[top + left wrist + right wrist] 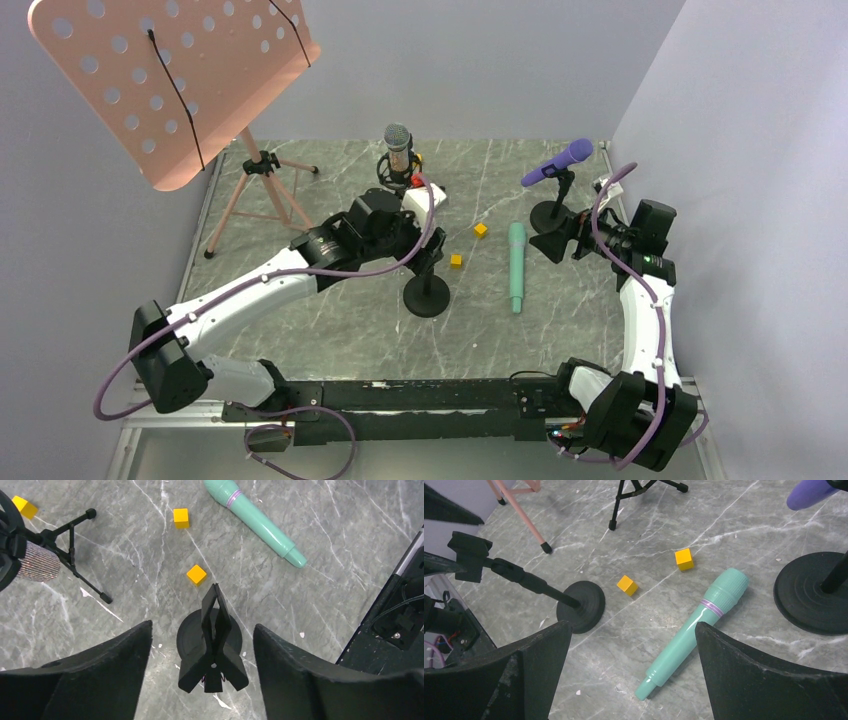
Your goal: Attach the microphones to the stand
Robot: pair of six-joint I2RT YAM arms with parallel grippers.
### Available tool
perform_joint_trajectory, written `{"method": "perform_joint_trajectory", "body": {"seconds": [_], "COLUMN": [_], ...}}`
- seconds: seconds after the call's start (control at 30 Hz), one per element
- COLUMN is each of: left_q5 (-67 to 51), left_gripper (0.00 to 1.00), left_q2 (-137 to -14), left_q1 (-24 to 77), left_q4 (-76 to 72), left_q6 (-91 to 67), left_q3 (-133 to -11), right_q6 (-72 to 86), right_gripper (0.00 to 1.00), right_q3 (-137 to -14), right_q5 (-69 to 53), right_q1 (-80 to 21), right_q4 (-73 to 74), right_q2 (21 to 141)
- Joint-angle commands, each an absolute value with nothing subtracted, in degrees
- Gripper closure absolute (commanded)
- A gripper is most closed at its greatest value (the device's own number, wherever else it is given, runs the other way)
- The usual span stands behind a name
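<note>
Mint green microphone (696, 630) lying loose, right side's closer
Your right gripper (634, 628) hangs over it, fingers apart, mic's length diagonal across the gap.

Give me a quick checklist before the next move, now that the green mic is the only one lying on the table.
1. Mint green microphone lying free on table: ok.
2. Centre stand clip empty: ok.
3. Right jaws open: ok.
4. Left jaws open: ok.
5. Yellow cubes apart from that microphone: ok.
6. Purple microphone seated firmly in its clip: cannot tell.
</note>
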State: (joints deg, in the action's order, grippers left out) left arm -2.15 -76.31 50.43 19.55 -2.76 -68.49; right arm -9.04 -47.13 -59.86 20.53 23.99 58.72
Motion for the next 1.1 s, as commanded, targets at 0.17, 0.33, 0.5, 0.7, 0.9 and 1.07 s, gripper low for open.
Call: {"method": "perform_joint_trajectory", "body": {"seconds": [0.17,0.33,0.5,0.7,0.9,1.07], "left_q5": [-0.4,-0.2,1.5,4.7,6.6,6.5], "left_gripper": [0.01,0.01,0.01,0.01,0.01,0.01], "left_q2": [-61.8,-51.0,-41.6,-34.2,-33.1,-33.9], "left_q1": [50.6,50.4,50.4,50.4,50.3,50.3], "left_q4": [14.5,12.9,12.7,13.4,14.7,14.1], "left_q6": [-3.7,-6.7,-11.6,-14.6,-14.3,-14.6], "left_q3": [-63.5,-54.8,-45.6,-39.1,-38.5,-37.8], "right_q6": [-18.0,-14.8,-10.3,4.9,9.0,9.8], "right_gripper": [0.0,0.0,0.0,0.0,0.1,0.25], "right_q3": [-46.0,-44.5,-46.8,-47.6,-51.9,-55.4], "right_q5": [-60.2,-60.9,-45.3,-10.3,-2.4,-0.6], "right_q1": [20.3,19.7,12.9,-1.1,-5.5,-7.5], "right_q4": [24.4,23.4,24.4,17.7,17.2,18.0], "right_q2": [57.0,59.6,65.7,72.9,84.5,90.6]}}
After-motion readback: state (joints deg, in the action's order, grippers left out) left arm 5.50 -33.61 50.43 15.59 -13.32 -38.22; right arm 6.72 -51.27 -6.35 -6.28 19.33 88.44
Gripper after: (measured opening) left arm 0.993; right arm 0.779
